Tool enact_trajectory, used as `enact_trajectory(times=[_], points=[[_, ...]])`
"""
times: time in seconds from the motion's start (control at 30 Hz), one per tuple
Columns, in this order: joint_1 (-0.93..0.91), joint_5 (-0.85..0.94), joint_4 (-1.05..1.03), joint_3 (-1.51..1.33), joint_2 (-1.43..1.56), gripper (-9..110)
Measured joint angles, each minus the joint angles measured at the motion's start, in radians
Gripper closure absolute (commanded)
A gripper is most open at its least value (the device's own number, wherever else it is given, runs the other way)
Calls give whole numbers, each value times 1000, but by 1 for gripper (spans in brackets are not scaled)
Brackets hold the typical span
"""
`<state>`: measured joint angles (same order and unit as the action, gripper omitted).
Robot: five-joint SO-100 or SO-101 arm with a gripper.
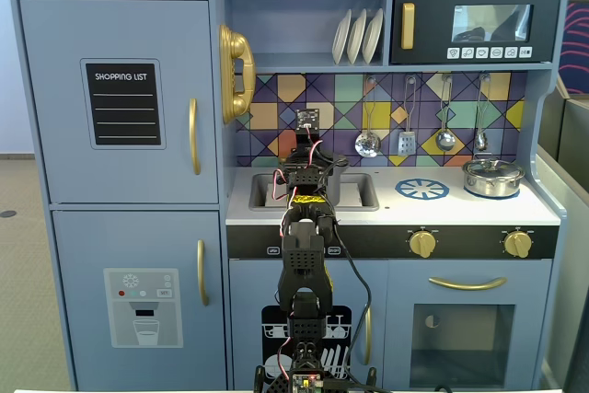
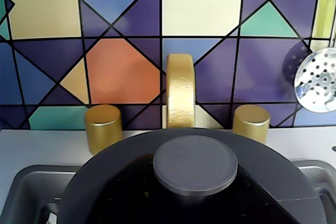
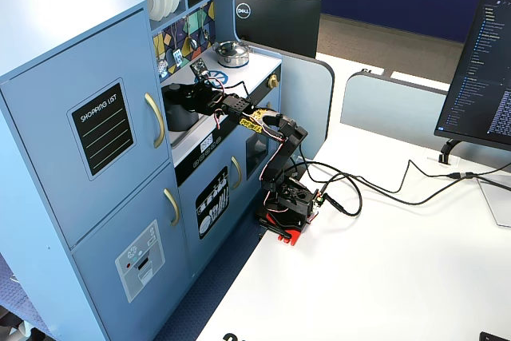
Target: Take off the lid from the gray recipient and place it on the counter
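The lid (image 2: 131,166), a dark gray disc with a round central knob (image 2: 194,163), fills the bottom of the wrist view, close under the camera and over the sink (image 2: 29,192). None of my fingers can be made out there; the area round the knob is black. In a fixed view my gripper (image 3: 180,97) reaches over the gray recipient (image 3: 183,120), which stands in the sink recess of the counter (image 3: 209,129). From the front, my arm and gripper (image 1: 308,172) hide the recipient. Whether the jaws hold the knob does not show.
A gold faucet (image 2: 181,90) and two gold tap knobs (image 2: 103,127) stand just behind the lid against the tiled wall. A shiny steel pot (image 1: 492,177) sits at the counter's right end, beside the blue burner print (image 1: 422,190). Utensils (image 1: 446,135) hang above.
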<state>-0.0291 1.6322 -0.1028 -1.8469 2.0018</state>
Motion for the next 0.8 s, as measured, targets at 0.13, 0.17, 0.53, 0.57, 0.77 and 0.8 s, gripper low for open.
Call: enact_trajectory(times=[0.13, 0.17, 0.53, 0.57, 0.77, 0.8], points=[[0, 38, 0, 0, 26, 102], [0, 46, -6, 0, 41, 102], [-172, 25, -202, 14, 267, 102], [-201, 17, -219, 15, 281, 102], [-396, -18, -250, 17, 304, 102], [-422, -20, -250, 6, 304, 102]])
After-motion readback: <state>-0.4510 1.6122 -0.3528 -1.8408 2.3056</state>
